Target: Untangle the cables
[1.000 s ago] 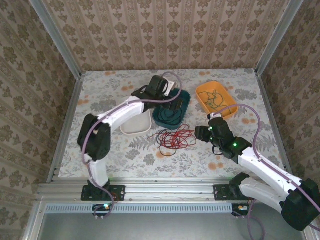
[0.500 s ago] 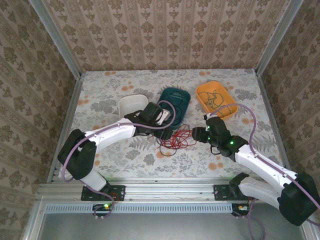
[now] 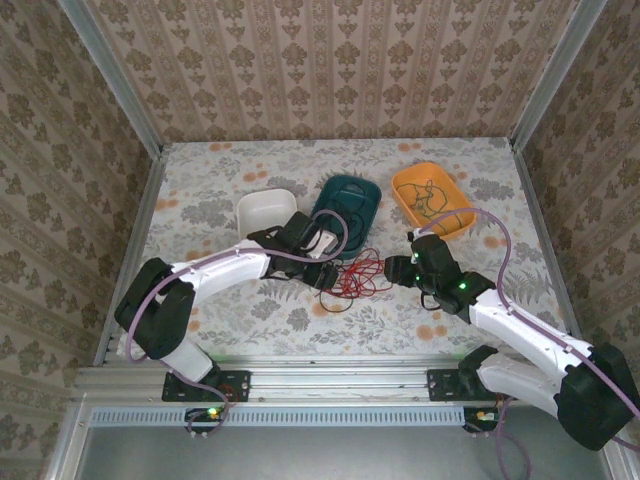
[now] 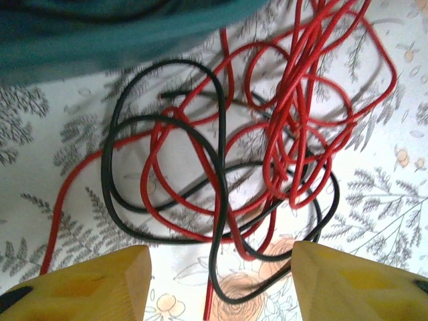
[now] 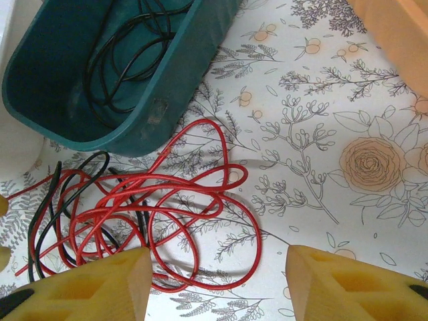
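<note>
left wrist: red cable (image 4: 301,73), black cable (image 4: 221,134) intertwined, loose loops

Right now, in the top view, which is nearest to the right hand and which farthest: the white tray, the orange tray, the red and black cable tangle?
1. Red and black cable tangle, on the table just left of the right hand.
2. Orange tray, farther back, on the right.
3. White tray, far left, past the tangle.

Damask-patterned wallpaper walls (image 3: 340,70) enclose a floral-print table (image 3: 220,170) framed by aluminium rails (image 3: 330,380).
</note>
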Robot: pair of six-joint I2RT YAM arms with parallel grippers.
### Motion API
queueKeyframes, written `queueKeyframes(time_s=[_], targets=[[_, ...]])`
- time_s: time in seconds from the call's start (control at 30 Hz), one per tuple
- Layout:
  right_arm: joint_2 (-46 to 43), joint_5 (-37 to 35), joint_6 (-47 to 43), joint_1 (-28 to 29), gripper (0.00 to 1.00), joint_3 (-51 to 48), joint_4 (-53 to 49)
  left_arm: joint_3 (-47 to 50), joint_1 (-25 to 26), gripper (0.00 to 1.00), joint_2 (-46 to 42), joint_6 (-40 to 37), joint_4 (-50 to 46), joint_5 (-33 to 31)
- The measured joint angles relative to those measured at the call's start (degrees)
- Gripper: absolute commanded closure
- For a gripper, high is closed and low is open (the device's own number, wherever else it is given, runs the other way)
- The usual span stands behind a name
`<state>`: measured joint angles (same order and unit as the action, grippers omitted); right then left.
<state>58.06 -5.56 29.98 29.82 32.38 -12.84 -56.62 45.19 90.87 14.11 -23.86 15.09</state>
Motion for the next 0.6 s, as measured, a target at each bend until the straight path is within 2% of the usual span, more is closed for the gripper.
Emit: queueKeyframes(time_s=[0.33,0.6], targets=[[0.5,0.0,0.0,0.0,0.43,0.0,0.5,1.7,0.1,0.59,0.0,-2.3,-0.6,0.8],[1.3,0.0,0.0,0.0,0.43,0.0,0.5,1.8,0.1,0.60,1.2,-3.4,-0.4,0.8]])
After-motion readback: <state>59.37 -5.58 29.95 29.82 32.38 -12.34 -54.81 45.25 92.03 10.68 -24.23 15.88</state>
